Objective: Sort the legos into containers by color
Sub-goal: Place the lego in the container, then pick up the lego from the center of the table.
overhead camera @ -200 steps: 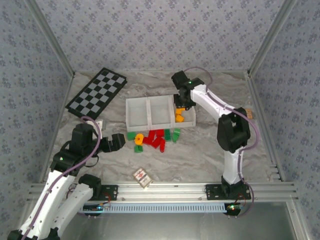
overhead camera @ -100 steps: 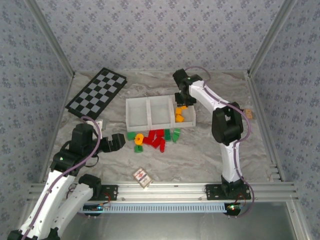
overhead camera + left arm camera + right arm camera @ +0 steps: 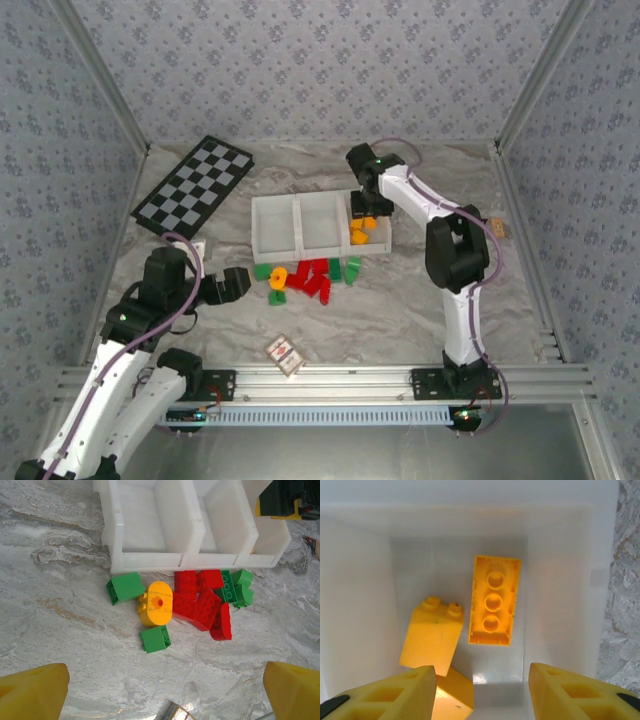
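My right gripper (image 3: pixel 480 692) hangs over the right-hand compartment of the tray (image 3: pixel 300 198), its fingers (image 3: pixel 395 690) spread and holding nothing. Three orange-yellow legos lie in that compartment: a long brick (image 3: pixel 492 600) lying flat, a taller brick (image 3: pixel 431 640) tipped over, and a third brick (image 3: pixel 454 696) partly hidden by one finger, its shape unclear. My left gripper (image 3: pixel 162 695) is spread wide above the table (image 3: pixel 75 630). The loose pile sits just beside the tray's near wall: red bricks (image 3: pixel 200 605), green bricks (image 3: pixel 125 587), one yellow piece (image 3: pixel 157 602).
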Robot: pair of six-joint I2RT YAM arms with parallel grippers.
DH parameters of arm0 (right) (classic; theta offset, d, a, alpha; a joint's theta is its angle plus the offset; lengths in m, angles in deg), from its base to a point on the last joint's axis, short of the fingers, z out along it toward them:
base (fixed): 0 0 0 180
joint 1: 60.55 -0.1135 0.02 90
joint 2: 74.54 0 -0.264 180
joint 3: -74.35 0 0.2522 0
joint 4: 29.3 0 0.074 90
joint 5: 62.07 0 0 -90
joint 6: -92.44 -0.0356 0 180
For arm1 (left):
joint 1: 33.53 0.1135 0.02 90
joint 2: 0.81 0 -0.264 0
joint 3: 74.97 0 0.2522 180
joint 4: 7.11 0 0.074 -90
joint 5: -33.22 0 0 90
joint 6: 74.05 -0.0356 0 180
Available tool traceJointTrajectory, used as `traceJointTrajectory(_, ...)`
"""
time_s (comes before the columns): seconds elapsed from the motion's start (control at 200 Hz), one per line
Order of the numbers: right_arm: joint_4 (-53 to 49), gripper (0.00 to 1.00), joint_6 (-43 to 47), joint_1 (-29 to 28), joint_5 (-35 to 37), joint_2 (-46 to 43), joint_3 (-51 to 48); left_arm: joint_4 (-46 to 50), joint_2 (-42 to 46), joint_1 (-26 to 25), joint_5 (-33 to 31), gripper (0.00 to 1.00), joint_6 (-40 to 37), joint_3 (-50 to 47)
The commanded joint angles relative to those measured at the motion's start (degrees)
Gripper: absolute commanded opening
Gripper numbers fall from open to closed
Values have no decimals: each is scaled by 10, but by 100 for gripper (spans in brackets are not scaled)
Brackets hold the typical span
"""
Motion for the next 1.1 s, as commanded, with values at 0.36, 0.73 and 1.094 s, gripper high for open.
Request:
traceJointTrajectory(0.36, 160, 67, -181, -55, -40, -237, -288, -7, -6, 1, -5, 100, -4, -4)
traceJointTrajectory(0.73, 183, 75, -260, -137, -32, -234, -370, -8, -2, 1, 1, 99, -4, -4)
traceJointTrajectory(1.094, 183, 63, -296, -171, -25, -193, -366, -10, 6, 0, 2, 100, -4, -5)
